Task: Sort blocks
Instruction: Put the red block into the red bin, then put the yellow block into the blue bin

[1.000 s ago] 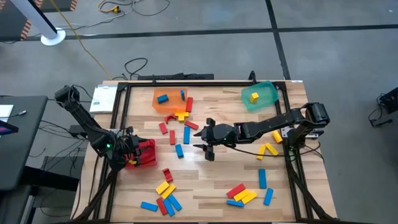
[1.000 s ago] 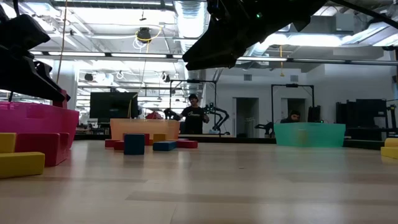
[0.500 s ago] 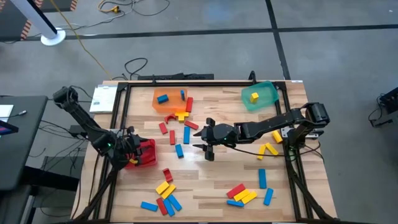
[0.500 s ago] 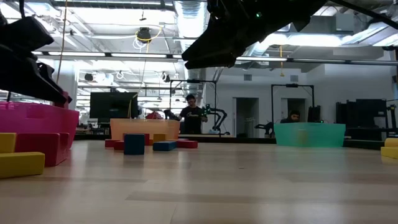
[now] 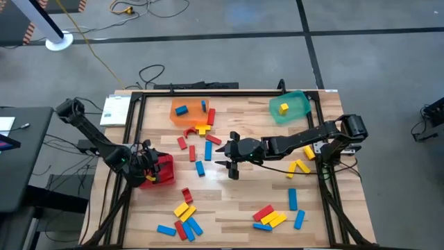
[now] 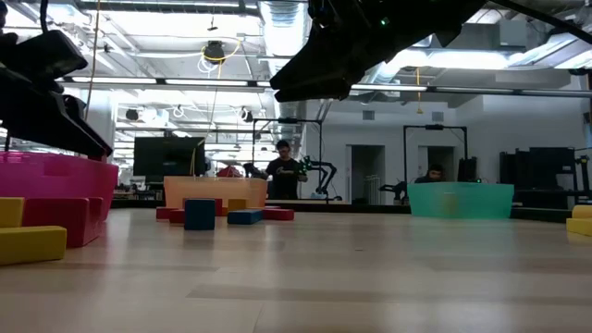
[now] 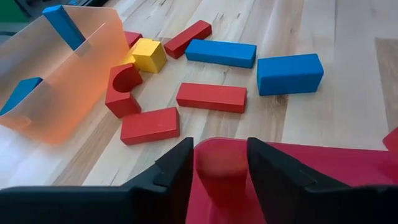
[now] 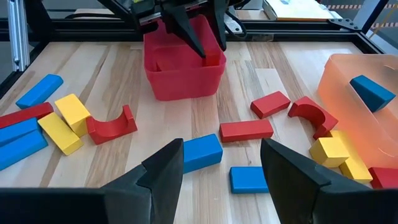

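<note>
Left gripper (image 5: 148,170): hanging over the red bin (image 5: 165,171) at about nine o'clock on the table (image 5: 236,201); in the left wrist view its fingers (image 7: 169,169) are standing apart with a red piece (image 7: 219,171) showing between them, and whether they are touching that piece cannot be told.
Right gripper (image 5: 231,162): hovering near the middle of the table, reaching toward nine o'clock, jaws spread and holding nothing; its fingers (image 8: 163,168) are framing the loose pieces on the wood.
Red bin: sitting at the table's nine o'clock edge, directly ahead in the right wrist view (image 8: 184,65), with the left gripper's tips dipping into it.
Orange bin (image 5: 190,112): lying toward eleven o'clock, holding blue blocks (image 5: 182,110).
Green bin (image 5: 290,106): resting toward one o'clock, holding one yellow block (image 5: 284,108).
Centre blocks (image 5: 198,142): red, blue and yellow pieces are lying scattered between the orange bin and the right gripper; a red arch piece (image 7: 121,88) is lying just beside the orange bin wall, next to a yellow cube (image 7: 147,55).
Seven o'clock cluster (image 5: 184,217): yellow, red and blue bars are lying close together, some touching.
Five o'clock cluster (image 5: 270,217): red, yellow and blue bars are bunched, with two blue bars (image 5: 293,198) lying near them.
Three o'clock pair (image 5: 300,167): yellow bars are lying just below the right arm.
Background: a person (image 6: 282,176) is standing far behind the table in the low view.
</note>
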You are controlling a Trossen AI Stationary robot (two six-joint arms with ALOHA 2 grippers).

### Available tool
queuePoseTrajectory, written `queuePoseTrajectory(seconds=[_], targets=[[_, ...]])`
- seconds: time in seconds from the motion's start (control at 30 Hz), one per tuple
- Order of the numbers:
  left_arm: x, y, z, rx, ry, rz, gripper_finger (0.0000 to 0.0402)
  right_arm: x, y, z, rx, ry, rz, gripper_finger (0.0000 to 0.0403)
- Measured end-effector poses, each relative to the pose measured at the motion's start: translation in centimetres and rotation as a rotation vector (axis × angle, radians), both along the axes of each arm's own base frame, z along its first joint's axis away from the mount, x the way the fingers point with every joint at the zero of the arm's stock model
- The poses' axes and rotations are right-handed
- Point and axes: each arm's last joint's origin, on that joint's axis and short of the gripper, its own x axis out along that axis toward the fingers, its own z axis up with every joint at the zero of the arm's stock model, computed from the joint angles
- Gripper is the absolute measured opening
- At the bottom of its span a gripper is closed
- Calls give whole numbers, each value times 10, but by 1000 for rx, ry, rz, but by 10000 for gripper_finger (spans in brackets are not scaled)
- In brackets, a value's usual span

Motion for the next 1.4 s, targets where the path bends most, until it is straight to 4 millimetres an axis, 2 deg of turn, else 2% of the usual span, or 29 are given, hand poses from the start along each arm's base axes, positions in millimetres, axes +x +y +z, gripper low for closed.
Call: queuePoseTrajectory(seconds=[0.3, 0.67, 0.8, 0.93, 1.07, 1.27, 1.4], targets=[[1, 0, 1, 14, 0, -3, 213, 0, 0, 0, -1, 0, 0, 226], [8, -5, 10, 60, -59, -64, 214, 0, 0, 0, 0, 0, 0, 226], [10, -7, 19, 83, -69, -76, 214, 0, 0, 0, -1, 1, 0, 226], [12, -8, 39, 145, -91, -98, 214, 0, -1, 0, -17, 2, 4, 226], [9, -4, 70, 216, -132, -101, 214, -2, -7, 2, -39, 12, 0, 226], [-8, 11, 120, 287, -237, -130, 214, -9, -24, 19, -132, -7, -3, 226], [-24, 25, 150, 312, -314, -150, 214, -18, -39, 38, -239, -48, -3, 226]])
